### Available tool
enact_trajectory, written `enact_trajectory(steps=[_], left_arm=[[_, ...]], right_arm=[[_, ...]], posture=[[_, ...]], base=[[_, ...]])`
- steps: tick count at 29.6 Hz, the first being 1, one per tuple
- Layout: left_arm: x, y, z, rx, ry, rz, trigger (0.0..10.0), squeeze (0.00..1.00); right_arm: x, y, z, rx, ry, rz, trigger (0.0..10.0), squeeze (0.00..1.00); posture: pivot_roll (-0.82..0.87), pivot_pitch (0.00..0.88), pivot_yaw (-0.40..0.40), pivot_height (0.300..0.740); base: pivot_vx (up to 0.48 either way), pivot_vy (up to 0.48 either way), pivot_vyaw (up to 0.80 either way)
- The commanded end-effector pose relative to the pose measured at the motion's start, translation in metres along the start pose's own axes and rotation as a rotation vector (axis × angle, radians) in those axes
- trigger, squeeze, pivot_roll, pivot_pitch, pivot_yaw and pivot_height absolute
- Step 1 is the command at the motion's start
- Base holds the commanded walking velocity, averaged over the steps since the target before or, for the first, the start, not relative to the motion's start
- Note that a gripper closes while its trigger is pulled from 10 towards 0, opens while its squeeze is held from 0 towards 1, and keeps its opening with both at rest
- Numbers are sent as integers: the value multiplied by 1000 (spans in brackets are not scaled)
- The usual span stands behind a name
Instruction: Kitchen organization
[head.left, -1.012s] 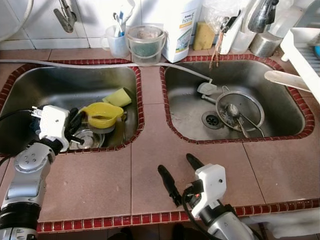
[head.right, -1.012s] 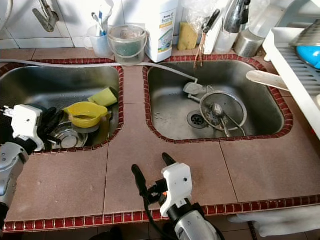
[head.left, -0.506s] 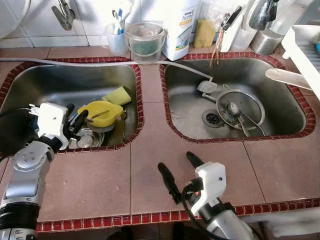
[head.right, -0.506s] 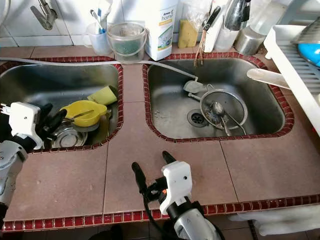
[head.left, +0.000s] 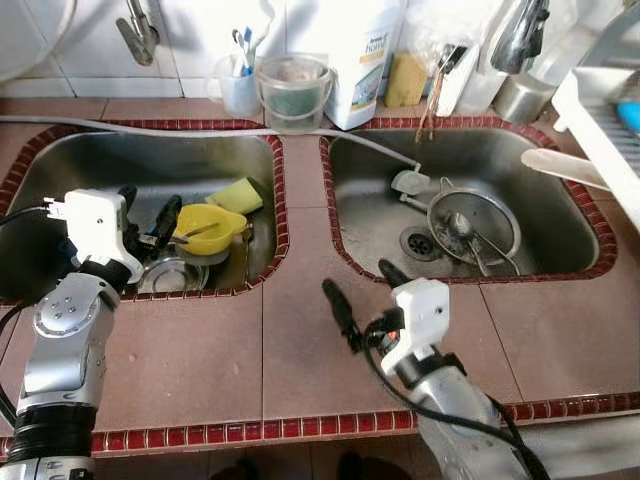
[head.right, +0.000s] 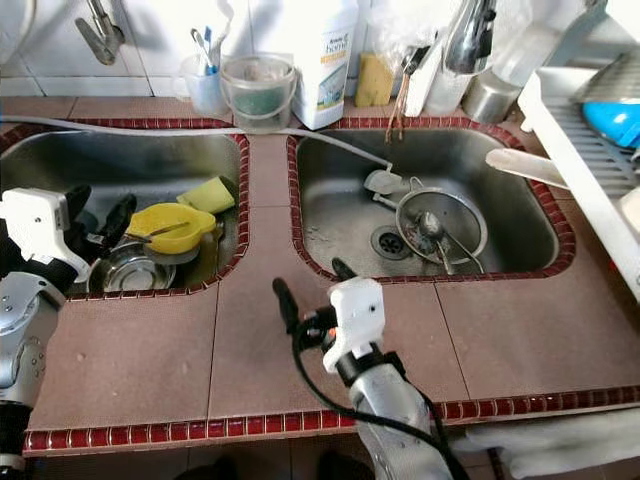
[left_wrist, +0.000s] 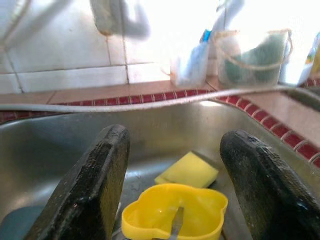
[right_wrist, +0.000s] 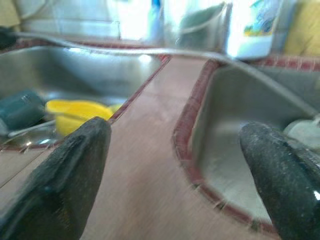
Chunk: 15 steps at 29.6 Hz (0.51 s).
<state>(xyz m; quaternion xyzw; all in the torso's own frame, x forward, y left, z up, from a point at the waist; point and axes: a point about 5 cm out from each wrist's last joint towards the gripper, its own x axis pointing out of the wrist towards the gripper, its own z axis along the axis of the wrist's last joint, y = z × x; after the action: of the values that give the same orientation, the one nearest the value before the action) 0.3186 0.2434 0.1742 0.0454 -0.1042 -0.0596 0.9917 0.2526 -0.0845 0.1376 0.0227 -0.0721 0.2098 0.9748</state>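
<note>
A home kitchen. Tiled worktop (head.left: 300, 330) edged in red mosaic, with twin steel sinks (head.left: 120, 170) holding a yellow cup (head.left: 208, 228), a sponge (head.left: 237, 195) and a metal lid (head.left: 472, 222). Detergent bottle (head.left: 365, 55), small bucket (head.left: 292, 88) and taps (head.left: 135, 28) along a white-tiled wall; dish rack (head.right: 590, 160) alongside.

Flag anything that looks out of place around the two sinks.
A pale hose lies across the counter into the right sink. A yellow cup sits tilted on dishes in the left sink.
</note>
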Motion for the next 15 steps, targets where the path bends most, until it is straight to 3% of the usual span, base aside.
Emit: enact_trajectory(steps=[1, 6, 15], left_arm=[[-2, -2, 0, -10, -6, 14, 10000, 0], [0, -11, -3, -33, -13, 24, 10000, 0], [2, -33, -12, -48, -14, 40, 10000, 0]], right_arm=[[3, -5, -3, -10, 0, -26, 10000, 0], [13, -14, -3, -27, -19, -42, 10000, 0], [28, -30, -5, -62, -46, -76, 10000, 0]], posture=[[-54, 46, -42, 740], [-50, 0, -51, 740], [-47, 0, -59, 740]], base=[[0, 0, 0], [0, 0, 0], [0, 0, 0]])
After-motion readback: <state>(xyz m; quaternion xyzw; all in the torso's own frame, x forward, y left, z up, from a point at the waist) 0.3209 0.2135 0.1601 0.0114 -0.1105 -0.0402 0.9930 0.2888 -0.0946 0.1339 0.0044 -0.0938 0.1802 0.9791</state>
